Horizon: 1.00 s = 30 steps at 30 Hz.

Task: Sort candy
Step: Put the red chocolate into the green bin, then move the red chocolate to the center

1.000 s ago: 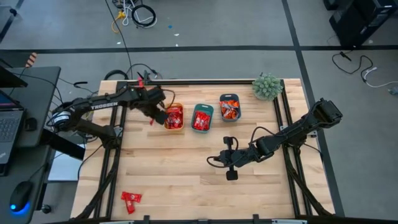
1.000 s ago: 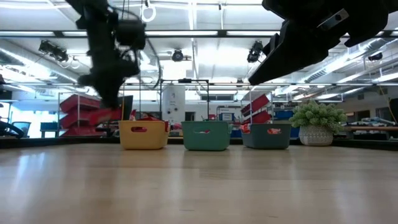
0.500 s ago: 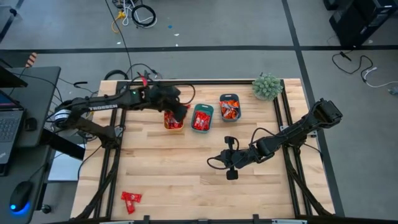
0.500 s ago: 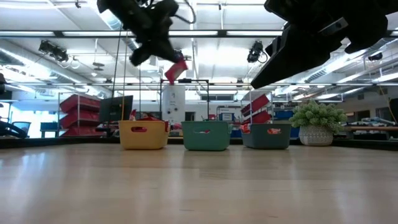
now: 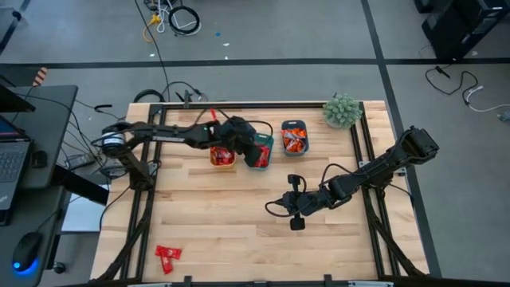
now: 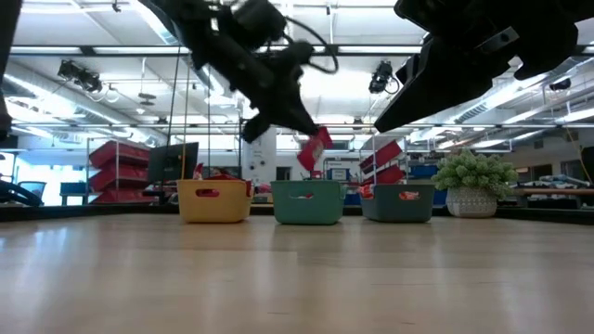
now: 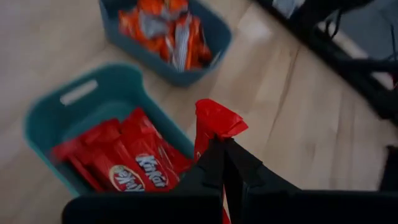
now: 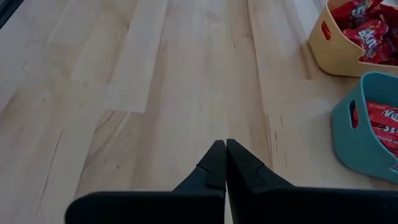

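Note:
My left gripper (image 5: 257,150) (image 7: 222,148) hangs over the middle teal bin (image 5: 268,142) (image 7: 74,93), shut on one red candy (image 7: 214,121) (image 6: 314,148). That bin holds several red candies (image 7: 134,165). The yellow bin (image 5: 222,154) to its left holds red ones, and the teal bin (image 5: 294,137) to its right holds orange-red ones (image 7: 168,25). All three bins stand on their bases in a row. Loose red candies (image 5: 167,254) lie flat near the table's near-left corner. My right gripper (image 5: 275,206) (image 8: 222,148) is shut on nothing, above bare wood at mid-table. My left gripper pinches the red candy between its two fingers at the wrapper's lower part (image 7: 210,138), while the crimped free end (image 7: 221,118) sticks out past the fingertips. The fingers slant down toward the table's right. The candy is lifted clear, tilted above the middle teal bin.
A small potted plant (image 5: 343,110) stands at the far-right corner, right of the bins. Black rails (image 5: 362,151) run along the table's sides and far edge. Bare wood (image 5: 231,215) spreads between the bins and the near edge. Cables and a desk lie off the table's left.
My left gripper has carried the red candy from low beside the yellow bin's left side, up and over that bin toward the table's right, then down a little over the middle teal bin. It has closed fully on the candy. My right arm has kept still.

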Each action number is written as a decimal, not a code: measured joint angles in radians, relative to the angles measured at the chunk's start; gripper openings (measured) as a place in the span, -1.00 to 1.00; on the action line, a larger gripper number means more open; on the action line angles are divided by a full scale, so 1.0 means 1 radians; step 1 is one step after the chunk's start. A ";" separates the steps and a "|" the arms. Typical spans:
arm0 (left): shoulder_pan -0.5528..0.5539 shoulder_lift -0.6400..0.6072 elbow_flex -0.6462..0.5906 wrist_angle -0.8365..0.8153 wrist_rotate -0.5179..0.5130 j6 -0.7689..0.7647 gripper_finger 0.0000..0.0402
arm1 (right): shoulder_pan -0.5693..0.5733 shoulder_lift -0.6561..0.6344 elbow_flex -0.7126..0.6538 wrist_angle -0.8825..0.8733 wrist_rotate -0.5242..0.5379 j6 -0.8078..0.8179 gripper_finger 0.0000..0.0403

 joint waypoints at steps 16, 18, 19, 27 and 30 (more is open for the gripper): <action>0.019 0.128 0.000 0.026 0.035 0.052 -0.86 | 0.000 0.000 0.000 -0.005 0.000 0.007 -1.00; 0.019 0.125 0.002 0.019 0.041 0.090 -0.78 | 0.000 0.000 0.000 -0.005 0.000 0.008 -1.00; 0.019 0.124 0.011 0.002 0.041 0.114 -0.73 | 0.000 0.000 0.000 -0.005 0.000 0.008 -1.00; 0.017 0.123 0.179 -0.211 0.004 0.245 -0.32 | 0.000 0.000 0.000 -0.006 0.000 0.008 -1.00; 0.016 0.123 0.284 -0.377 -0.014 0.325 -0.25 | 0.000 0.000 0.000 -0.010 0.000 0.000 -1.00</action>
